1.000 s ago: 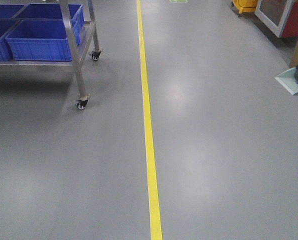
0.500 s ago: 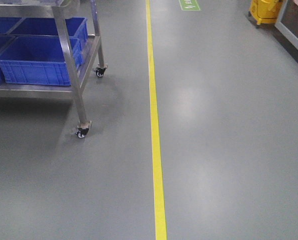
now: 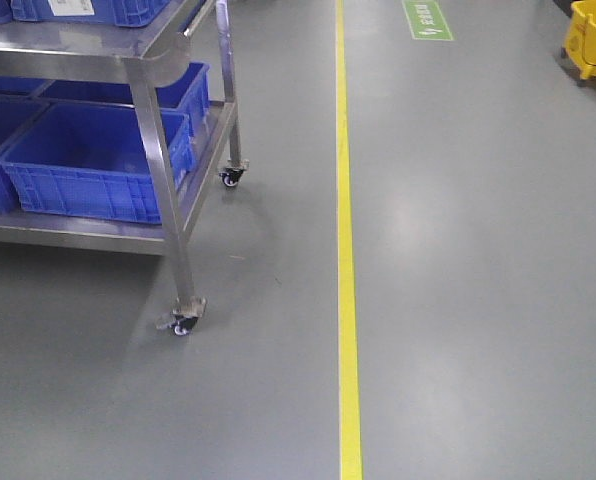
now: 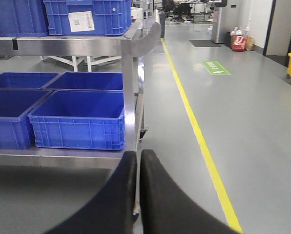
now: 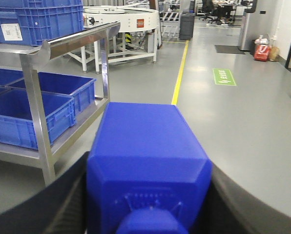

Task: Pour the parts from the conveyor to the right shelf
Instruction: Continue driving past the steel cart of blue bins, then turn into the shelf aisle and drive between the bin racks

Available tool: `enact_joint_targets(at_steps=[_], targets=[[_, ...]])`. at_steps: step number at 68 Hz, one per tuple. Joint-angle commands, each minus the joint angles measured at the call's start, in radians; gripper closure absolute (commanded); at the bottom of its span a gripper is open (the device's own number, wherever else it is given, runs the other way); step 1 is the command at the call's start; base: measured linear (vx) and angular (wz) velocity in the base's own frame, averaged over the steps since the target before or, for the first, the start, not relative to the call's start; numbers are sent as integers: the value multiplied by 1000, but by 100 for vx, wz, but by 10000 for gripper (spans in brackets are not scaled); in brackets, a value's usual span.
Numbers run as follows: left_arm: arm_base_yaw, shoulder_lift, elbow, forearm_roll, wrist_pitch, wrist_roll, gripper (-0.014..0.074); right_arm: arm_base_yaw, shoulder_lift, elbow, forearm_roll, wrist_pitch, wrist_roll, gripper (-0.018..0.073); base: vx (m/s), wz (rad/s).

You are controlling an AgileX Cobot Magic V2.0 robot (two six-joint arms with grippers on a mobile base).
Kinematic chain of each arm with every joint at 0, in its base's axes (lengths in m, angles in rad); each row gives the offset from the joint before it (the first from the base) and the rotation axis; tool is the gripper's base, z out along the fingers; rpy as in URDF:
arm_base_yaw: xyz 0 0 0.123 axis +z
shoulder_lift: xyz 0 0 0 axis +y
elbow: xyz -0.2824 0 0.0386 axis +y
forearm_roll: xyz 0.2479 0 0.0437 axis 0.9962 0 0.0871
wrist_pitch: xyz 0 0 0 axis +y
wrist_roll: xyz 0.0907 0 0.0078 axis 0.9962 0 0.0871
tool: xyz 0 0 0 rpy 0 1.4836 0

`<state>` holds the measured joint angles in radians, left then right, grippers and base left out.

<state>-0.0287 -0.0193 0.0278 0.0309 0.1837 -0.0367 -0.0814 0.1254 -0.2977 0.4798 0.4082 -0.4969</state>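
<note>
Only the right wrist cam clearly shows the blue block (image 5: 145,141), clamped in the right gripper (image 5: 148,195). Left wrist cam: left gripper (image 4: 138,163) pinched closed, empty, facing the shelf (image 4: 131,44).

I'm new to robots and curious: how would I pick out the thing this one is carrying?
Find the steel rack of big blue bins on the left of the right wrist view. Just right of it, filling the foreground, is a blue block clamped in the right tool. Unlike the open, ribbed bins, it is closed and smooth-sided.
</note>
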Motion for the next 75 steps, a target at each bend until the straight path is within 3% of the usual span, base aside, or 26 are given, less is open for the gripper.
enact_joint_targets(at_steps=[1, 28, 75], targets=[[-5, -5, -19, -1, -72, -7, 603, -1, 12, -26, 12, -72, -9, 565, 57, 16], [-5, -5, -19, -1, -72, -7, 603, -2, 12, -26, 12, -72, -9, 565, 50, 37], [-5, -5, -19, -1, -72, -7, 603, -2, 12, -26, 12, -72, -9, 565, 33, 102]])
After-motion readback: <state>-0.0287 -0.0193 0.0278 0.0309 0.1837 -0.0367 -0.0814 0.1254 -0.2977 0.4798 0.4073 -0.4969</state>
